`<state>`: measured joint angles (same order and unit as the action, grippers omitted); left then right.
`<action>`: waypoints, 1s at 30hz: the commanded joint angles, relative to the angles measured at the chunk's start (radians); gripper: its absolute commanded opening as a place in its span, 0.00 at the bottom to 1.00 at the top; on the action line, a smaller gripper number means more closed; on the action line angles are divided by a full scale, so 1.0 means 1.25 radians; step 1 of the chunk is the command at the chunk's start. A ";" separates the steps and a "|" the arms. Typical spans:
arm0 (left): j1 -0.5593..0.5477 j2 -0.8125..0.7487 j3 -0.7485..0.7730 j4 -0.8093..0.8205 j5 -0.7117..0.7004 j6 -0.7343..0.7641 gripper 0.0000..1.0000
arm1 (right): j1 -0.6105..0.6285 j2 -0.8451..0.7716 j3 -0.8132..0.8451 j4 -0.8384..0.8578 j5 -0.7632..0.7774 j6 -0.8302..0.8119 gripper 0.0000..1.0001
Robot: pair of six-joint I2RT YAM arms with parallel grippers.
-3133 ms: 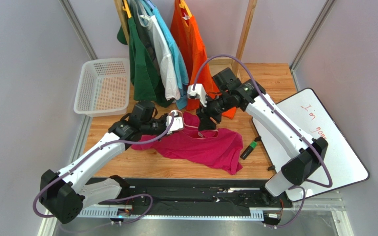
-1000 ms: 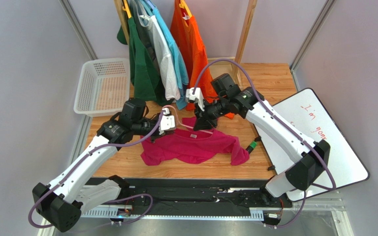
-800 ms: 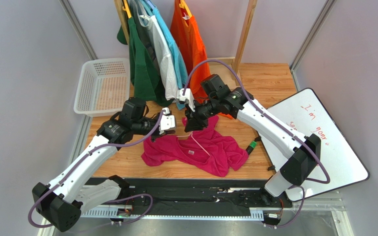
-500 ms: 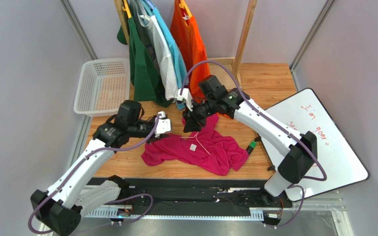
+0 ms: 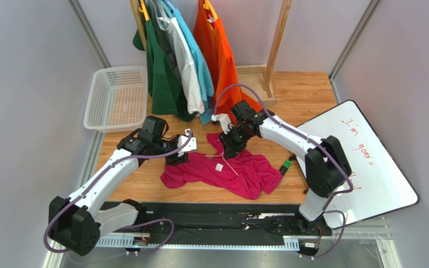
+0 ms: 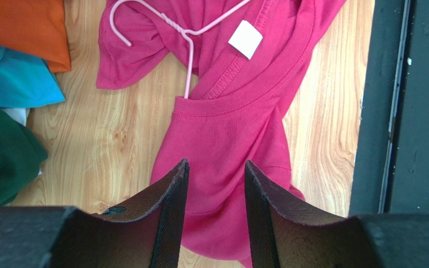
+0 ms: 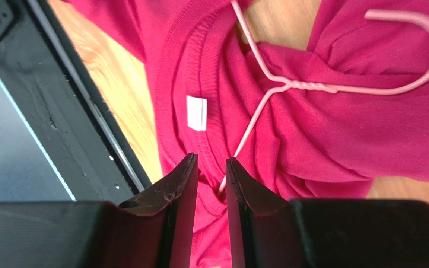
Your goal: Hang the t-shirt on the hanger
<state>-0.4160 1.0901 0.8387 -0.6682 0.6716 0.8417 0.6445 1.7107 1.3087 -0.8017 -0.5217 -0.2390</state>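
The magenta t-shirt (image 5: 247,174) lies crumpled on the wooden table, collar and white label up. The thin pink hanger (image 5: 225,163) lies on it, one arm tucked into the collar. My left gripper (image 5: 176,158) is open and empty, low over the shirt's left part (image 6: 228,128); the hanger's hook (image 6: 187,56) lies ahead of it. My right gripper (image 5: 229,149) hovers over the collar with its jaws narrowly open. In the right wrist view (image 7: 211,159) the hanger's wire (image 7: 312,86) runs down between the fingers into the shirt (image 7: 340,134).
A white basket (image 5: 116,97) stands at the back left. Green (image 5: 161,72), pale and orange (image 5: 217,44) shirts hang on a wooden rack (image 5: 275,39) behind. A green marker (image 5: 285,166) and a whiteboard (image 5: 368,162) lie to the right. A black rail (image 6: 407,111) runs along the near edge.
The shirt shifted and the hanger lies on top. In the last half second my right gripper dropped toward the collar and my left gripper moved lower over the shirt's left edge.
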 commanded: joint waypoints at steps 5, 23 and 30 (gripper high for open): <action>0.003 0.012 0.029 0.036 0.010 0.018 0.48 | 0.001 0.117 0.013 0.120 0.029 0.091 0.27; 0.003 -0.017 0.017 0.015 -0.021 0.000 0.49 | 0.001 0.117 0.011 0.151 0.014 0.073 0.00; 0.003 -0.047 0.056 -0.004 0.020 -0.035 0.53 | 0.001 -0.114 0.002 0.089 -0.015 0.018 0.00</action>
<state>-0.4160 1.0683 0.8467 -0.6659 0.6346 0.8284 0.6445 1.7805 1.3003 -0.6788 -0.5026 -0.1604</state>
